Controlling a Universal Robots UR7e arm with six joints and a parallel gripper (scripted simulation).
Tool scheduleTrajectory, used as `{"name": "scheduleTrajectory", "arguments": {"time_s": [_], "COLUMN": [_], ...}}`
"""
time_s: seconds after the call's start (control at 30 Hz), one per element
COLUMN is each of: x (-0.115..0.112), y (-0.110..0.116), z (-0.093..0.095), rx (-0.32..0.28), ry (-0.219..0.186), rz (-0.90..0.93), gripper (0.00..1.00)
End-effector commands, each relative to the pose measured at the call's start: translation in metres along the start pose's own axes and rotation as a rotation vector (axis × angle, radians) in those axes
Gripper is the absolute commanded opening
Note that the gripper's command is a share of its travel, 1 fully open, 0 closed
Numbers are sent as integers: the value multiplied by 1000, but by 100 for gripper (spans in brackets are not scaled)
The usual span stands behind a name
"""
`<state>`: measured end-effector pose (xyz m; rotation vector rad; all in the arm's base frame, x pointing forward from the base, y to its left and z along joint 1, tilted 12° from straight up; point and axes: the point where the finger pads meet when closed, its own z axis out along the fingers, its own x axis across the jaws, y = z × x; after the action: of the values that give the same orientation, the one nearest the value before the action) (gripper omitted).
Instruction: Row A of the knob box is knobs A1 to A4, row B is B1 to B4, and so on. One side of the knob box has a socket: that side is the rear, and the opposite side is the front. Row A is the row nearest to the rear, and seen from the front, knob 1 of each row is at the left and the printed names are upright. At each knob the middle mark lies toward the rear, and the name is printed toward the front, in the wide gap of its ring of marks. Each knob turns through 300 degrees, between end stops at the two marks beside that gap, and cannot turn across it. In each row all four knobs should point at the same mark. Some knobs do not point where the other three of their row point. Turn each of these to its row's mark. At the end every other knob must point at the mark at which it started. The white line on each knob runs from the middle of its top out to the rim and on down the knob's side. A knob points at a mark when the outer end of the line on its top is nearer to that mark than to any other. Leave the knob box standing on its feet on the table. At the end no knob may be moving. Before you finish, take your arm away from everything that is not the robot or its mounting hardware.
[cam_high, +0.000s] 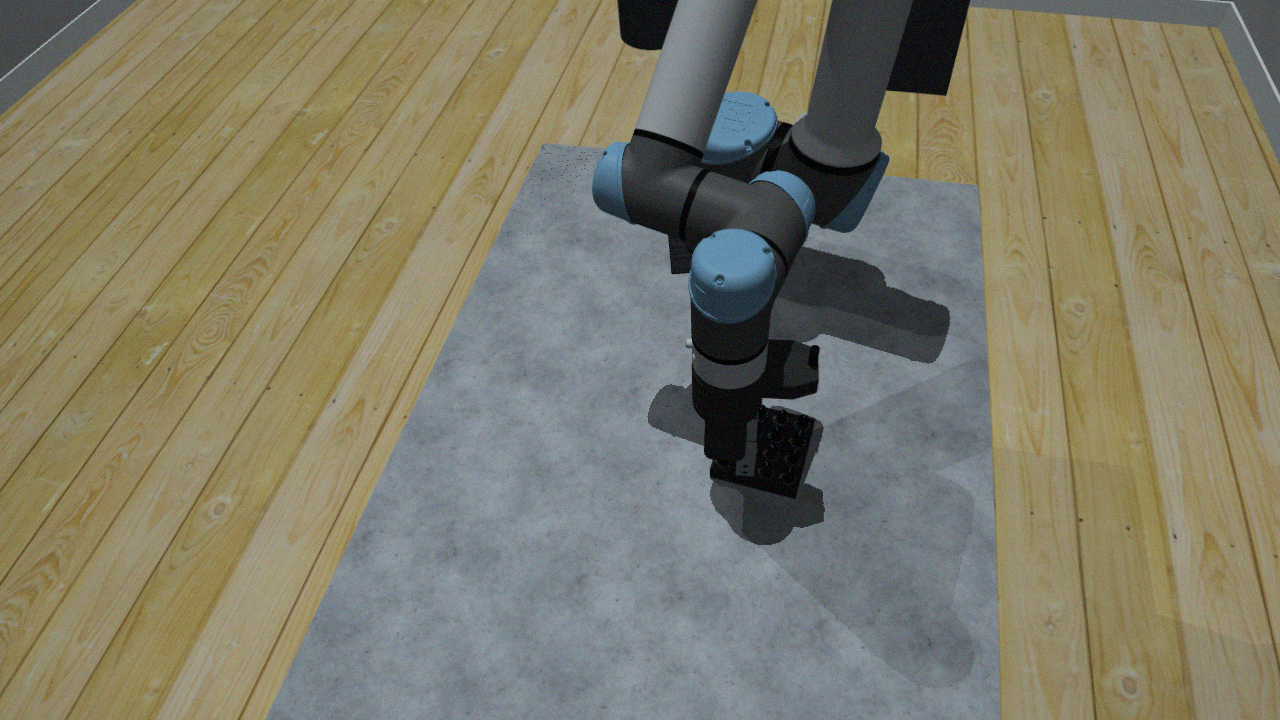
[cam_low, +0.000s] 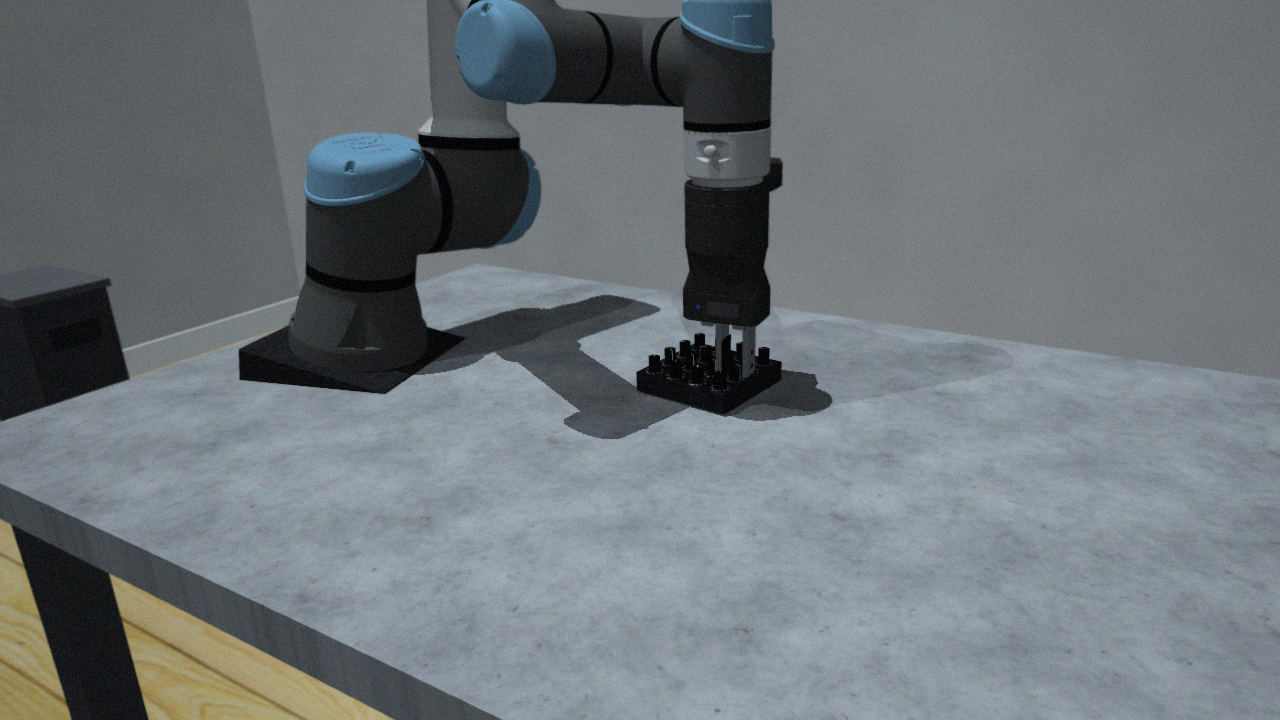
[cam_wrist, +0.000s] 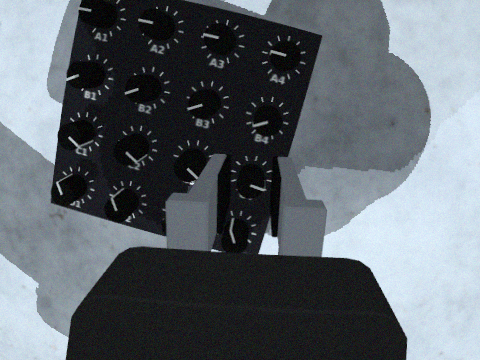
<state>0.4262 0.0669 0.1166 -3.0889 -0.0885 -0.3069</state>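
The black knob box (cam_wrist: 180, 114) stands on its feet on the grey table; it also shows in the exterior view (cam_low: 708, 376) and the top view (cam_high: 776, 452). My gripper (cam_wrist: 250, 180) points straight down over the box's front right corner, with its fingers down at knob height (cam_low: 734, 353). The fingers are partly open and straddle knob C4 (cam_wrist: 252, 180), with a gap on each side. C4's white line points right, while the lines of C1 (cam_wrist: 79, 136), C2 (cam_wrist: 134, 152) and C3 (cam_wrist: 191, 167) point toward lower right. Knob D4 (cam_wrist: 235, 231) shows between the finger bases. D3 is hidden behind the left finger.
The arm's base (cam_low: 358, 331) stands on the table behind and left of the box. A dark cabinet (cam_low: 53, 331) stands off the table at the far left. The table's near edge runs across the lower left in the exterior view.
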Motion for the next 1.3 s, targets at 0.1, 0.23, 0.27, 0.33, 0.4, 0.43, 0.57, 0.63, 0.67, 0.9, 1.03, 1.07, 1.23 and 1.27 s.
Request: {"name": "scheduleTrajectory", "arguments": {"time_s": [0.1, 0.23, 0.27, 0.33, 0.4, 0.43, 0.57, 0.63, 0.67, 0.9, 1.03, 1.07, 1.23, 1.27], "x": [0, 0, 0, 0, 0, 0, 0, 0, 0, 0, 0, 0, 0, 0], "y": [0, 0, 0, 0, 0, 0, 0, 0, 0, 0, 0, 0, 0, 0], "z": [0, 0, 0, 0, 0, 0, 0, 0, 0, 0, 0, 0, 0, 0], "rx": [0, 0, 0, 0, 0, 0, 0, 0, 0, 0, 0, 0, 0, 0], "ry": [1, 1, 1, 1, 1, 1, 1, 1, 1, 1, 1, 1, 1, 1], "rz": [0, 0, 0, 0, 0, 0, 0, 0, 0, 0, 0, 0, 0, 0], "gripper": [46, 46, 46, 46, 30, 30, 30, 30, 30, 30, 30, 30, 30, 30]}}
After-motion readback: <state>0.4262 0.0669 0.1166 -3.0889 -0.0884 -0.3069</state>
